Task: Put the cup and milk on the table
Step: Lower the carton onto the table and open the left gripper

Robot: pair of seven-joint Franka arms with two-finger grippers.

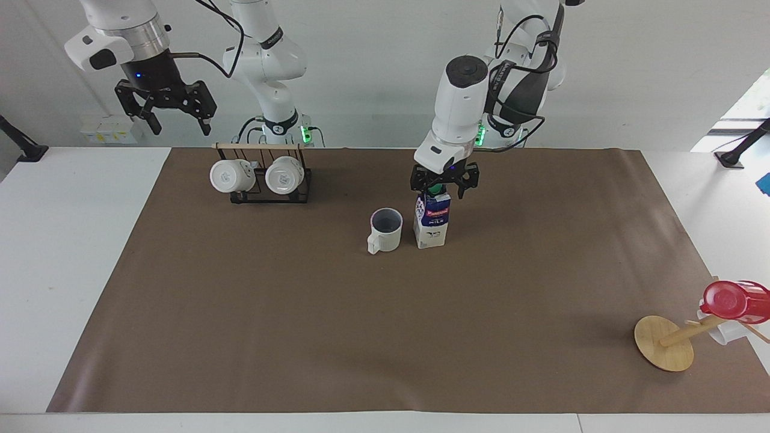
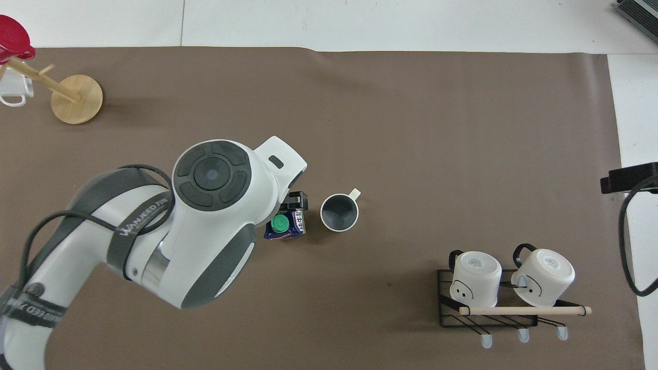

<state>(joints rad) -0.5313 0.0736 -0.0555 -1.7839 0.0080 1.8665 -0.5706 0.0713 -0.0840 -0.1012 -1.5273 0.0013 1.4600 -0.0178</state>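
- A pale wall is backing the large white table (image 1: 72, 252) with its wide brown paper-like sheet (image 1: 361, 337); both task things are standing upright mid-sheet.
- The off-white cylindrical ceramic mug (image 1: 385, 230), grey-lilac inside, is sitting just beside the small white milk carton (image 1: 430, 224) with blue and red print and a green screw cap; in the overhead view the carton is lying at the mug's nine o'clock, the mug's handle pointing to one o'clock.
- The left gripper (image 1: 446, 186) is hanging just over the carton's cap, fingers spread, holding nothing; the right gripper (image 1: 176, 118) is waiting over the table's edge near the rack, fingers apart.
- Handling, as a judgement: the mug is looking stiff, slick and breakable, best pinched across its rim or handle; the carton is looking light and squashable, best taken across its upper body.
- Counting: one task mug; one carton; two white mugs (image 1: 258, 175) on a black wire rack (image 1: 272, 193); one red cup (image 1: 734, 300) on an upright wooden stand (image 1: 665, 343).
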